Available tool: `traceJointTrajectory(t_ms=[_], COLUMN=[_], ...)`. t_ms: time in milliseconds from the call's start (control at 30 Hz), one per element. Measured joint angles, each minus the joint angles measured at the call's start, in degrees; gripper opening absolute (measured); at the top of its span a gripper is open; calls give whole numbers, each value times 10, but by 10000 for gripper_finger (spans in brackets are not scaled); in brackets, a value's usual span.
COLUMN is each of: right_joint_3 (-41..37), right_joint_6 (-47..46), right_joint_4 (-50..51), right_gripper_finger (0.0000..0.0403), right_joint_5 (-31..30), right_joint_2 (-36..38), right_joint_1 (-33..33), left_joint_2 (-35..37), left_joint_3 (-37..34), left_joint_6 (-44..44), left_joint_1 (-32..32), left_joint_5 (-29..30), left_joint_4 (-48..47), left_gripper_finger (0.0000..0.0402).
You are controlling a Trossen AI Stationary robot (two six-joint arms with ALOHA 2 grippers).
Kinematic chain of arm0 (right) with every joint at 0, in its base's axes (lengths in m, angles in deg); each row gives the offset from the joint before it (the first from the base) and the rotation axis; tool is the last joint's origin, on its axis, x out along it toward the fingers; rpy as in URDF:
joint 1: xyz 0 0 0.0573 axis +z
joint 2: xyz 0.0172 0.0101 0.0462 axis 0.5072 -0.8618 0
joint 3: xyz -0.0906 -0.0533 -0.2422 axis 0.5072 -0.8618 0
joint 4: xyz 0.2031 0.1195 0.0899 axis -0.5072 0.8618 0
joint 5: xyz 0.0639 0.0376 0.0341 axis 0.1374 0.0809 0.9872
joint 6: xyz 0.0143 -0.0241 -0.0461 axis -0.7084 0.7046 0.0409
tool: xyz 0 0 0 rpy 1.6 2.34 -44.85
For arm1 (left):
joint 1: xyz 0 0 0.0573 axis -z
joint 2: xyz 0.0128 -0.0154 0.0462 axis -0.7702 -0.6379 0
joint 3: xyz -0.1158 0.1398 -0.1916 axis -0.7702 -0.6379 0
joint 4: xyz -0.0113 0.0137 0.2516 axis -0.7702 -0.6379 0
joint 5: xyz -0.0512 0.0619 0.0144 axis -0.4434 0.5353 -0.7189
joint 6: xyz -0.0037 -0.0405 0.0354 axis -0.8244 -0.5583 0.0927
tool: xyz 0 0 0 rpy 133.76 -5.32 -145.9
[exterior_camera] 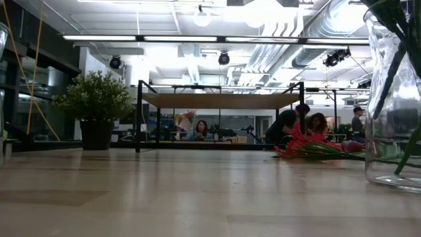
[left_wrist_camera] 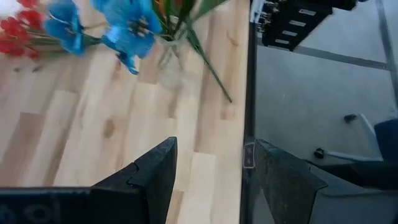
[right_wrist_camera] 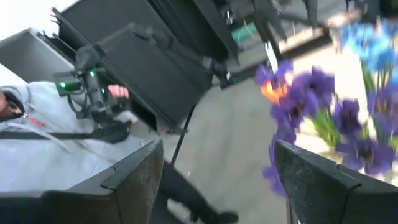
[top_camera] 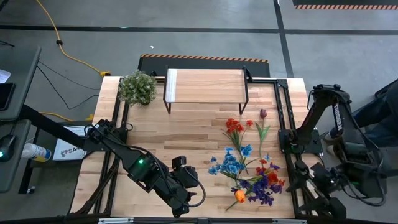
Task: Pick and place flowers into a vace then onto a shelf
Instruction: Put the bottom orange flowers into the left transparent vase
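Flowers (top_camera: 249, 165) lie heaped at four o'clock on the surface, the vase (exterior_camera: 393, 99) seemingly among them. Left gripper (left_wrist_camera: 211, 171), fingers parted and empty, could topple it; right gripper (right_wrist_camera: 217, 180) waits wide, empty.

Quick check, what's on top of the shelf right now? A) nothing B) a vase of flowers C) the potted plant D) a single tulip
A: in the high view the shelf shows only bare plank, the potted plant stands on the table beside it, and the flowers lie on the table nearer the front edge.
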Motion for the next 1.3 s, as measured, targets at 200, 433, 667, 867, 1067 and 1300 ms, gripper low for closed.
traceJointTrajectory(t_ms=[200, 433, 667, 867, 1067, 1300], right_joint_3=[0, 0, 0, 0, 0, 0], right_joint_6=[185, 407, 614, 780, 909, 944], right_joint_4=[-113, -267, -377, -444, -481, -480], right_gripper_finger=[294, 294, 294, 294, 294, 294], right_joint_5=[-45, -49, -44, 18, 136, 154], right_joint_2=[0, 0, 0, 0, 1, 1], right_joint_1=[6, 6, 4, 4, 4, 4], left_joint_2=[0, 0, 0, 0, 0, 0], left_joint_3=[0, 0, 0, 0, 0, 0], left_joint_6=[0, 0, 0, 0, 0, 0], left_joint_1=[1, 1, 1, 1, 1, 1], left_joint_5=[-32, -50, -51, -51, -50, -50], left_joint_4=[14, 35, 35, 35, 35, 34], left_gripper_finger=[246, 246, 246, 246, 246, 246])
